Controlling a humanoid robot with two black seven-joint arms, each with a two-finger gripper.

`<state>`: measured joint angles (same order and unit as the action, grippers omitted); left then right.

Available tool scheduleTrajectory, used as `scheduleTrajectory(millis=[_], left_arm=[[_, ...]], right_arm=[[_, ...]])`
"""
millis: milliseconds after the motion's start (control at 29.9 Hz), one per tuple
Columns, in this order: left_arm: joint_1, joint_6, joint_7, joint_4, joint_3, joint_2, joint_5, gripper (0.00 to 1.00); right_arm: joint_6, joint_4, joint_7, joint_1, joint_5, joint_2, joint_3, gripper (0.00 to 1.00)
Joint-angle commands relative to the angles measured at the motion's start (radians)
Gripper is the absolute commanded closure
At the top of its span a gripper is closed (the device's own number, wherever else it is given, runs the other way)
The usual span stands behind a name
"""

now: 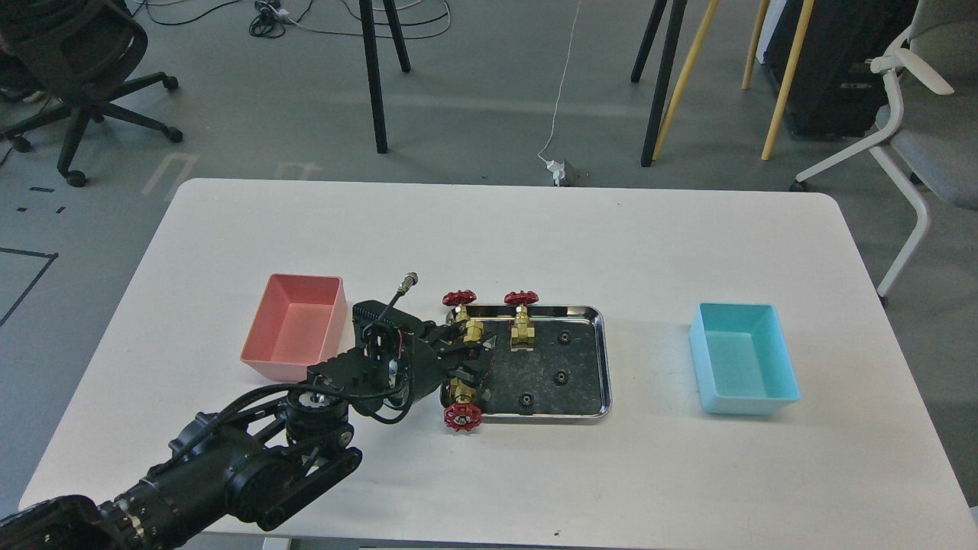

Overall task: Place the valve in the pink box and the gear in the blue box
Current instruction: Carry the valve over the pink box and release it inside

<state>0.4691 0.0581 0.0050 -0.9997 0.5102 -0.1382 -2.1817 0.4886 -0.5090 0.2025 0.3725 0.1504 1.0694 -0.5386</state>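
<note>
Left gripper [467, 357] is reaching over the tray [603, 382] on the worktop [535, 244], jaws lying between valve [466, 325] beyond and valve [462, 405] nearer, their opening and hold indiscernible; the pink box [294, 332] is sitting just left.

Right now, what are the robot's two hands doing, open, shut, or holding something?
Left gripper: over the steel tray's left end among the valves; its dark fingers blur together, so open or shut cannot be told.
Right gripper: not in view.
</note>
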Motion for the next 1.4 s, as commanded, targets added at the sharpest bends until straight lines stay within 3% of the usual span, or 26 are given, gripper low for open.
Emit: scheduleTrajectory(millis=[0,301,702,969,1370], left_arm=[[-0.003,0.005,0.027,-0.003,0.001,-0.001,0.0,0.76],[0.0,0.011,0.039,-0.029,0.013,-0.003,0.0,0.83],[-0.001,0.083,0.099,-0.335,0.18,-0.184,0.227,0.83],[-0.029,0.075,0.098,-0.333,0.232,-0.366,0.229,0.83],[-0.132,0.039,0.096,-0.28,0.268,-0.462,0.229,0.83]], right_arm=[[0.0,0.01,0.0,0.0,0.0,-0.005,0.0,0.01],[0.0,0.018,0.0,0.002,0.0,-0.011,0.0,0.01],[0.0,0.059,-0.003,0.054,0.0,-0.039,0.003,0.01],[0.0,0.059,-0.008,0.092,0.001,-0.046,0.005,0.01],[0.0,0.059,-0.008,0.103,0.001,-0.065,0.005,0.01]])
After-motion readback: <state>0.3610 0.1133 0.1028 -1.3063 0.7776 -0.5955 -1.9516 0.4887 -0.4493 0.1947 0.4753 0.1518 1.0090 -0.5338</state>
